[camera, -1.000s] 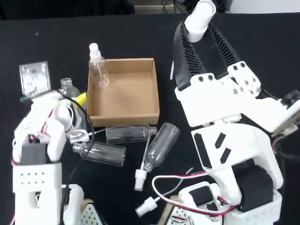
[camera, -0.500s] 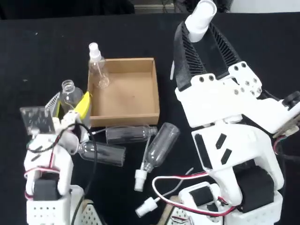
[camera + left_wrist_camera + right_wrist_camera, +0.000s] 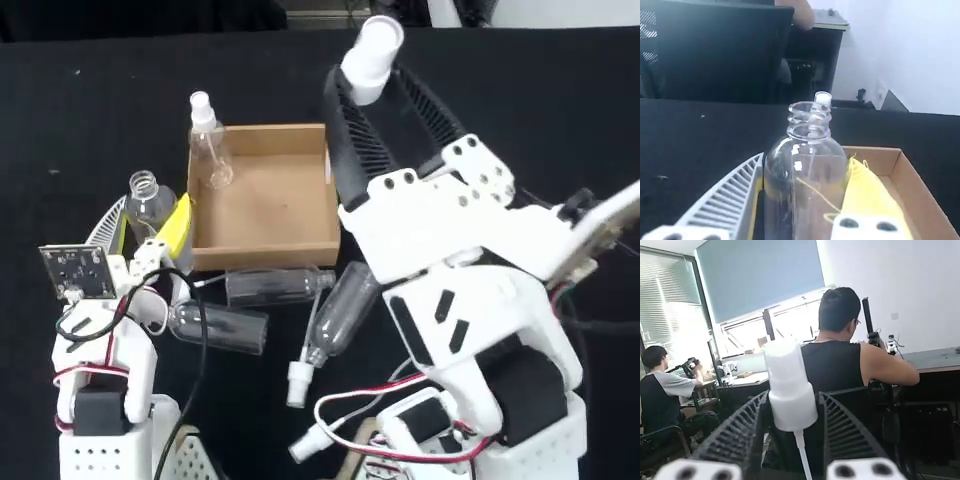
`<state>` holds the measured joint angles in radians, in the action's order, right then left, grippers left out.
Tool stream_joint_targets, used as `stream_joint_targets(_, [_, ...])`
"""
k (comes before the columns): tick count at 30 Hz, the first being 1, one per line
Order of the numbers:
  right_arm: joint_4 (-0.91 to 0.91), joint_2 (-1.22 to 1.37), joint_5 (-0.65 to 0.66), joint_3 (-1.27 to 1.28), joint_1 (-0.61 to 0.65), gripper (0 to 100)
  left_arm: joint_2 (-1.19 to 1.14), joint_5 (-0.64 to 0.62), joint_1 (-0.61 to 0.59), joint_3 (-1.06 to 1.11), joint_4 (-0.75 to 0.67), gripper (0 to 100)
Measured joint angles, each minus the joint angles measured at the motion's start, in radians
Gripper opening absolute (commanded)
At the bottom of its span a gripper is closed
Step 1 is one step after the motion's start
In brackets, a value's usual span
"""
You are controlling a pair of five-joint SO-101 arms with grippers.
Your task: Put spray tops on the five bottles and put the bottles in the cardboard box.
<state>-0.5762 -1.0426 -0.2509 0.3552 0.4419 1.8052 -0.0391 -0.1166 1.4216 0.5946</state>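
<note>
The left jaws are closed on an upright open bottle [image 3: 805, 175] just beside the box [image 3: 265, 255], and the right jaws clamp a top [image 3: 371, 48] well apart from it, so its thin tube [image 3: 803, 457] may miss the narrow neck or push the bottle askew.

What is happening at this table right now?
The left gripper holds an open bottle upright beside the box. The right gripper holds a spray top raised above the table. One capped bottle is in a back corner of the box. Three bottles lie on the table in front of the box, with three loose tops near them.
</note>
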Motion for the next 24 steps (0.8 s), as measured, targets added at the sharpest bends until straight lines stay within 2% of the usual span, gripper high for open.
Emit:
stream_joint_targets(8, [0.209, 0.002, 0.000, 0.146, 0.000, 6.4, -0.002, 0.000, -0.011, 0.242, -0.218, 3])
stream_joint_targets(15, [0.295, 0.000, 0.000, 0.178, 0.000, 6.4, -0.002, 0.000, -0.009, 0.253, -0.577, 3])
stream_joint_targets(21, [0.304, 0.000, 0.000, 0.178, 0.000, 6.7, -0.002, 0.000, -0.008, 0.256, -0.624, 3])
stream_joint_targets(24, [0.304, 0.000, 0.000, 0.178, 0.026, 6.7, -0.002, 0.000, 0.058, 0.256, -0.624, 3])
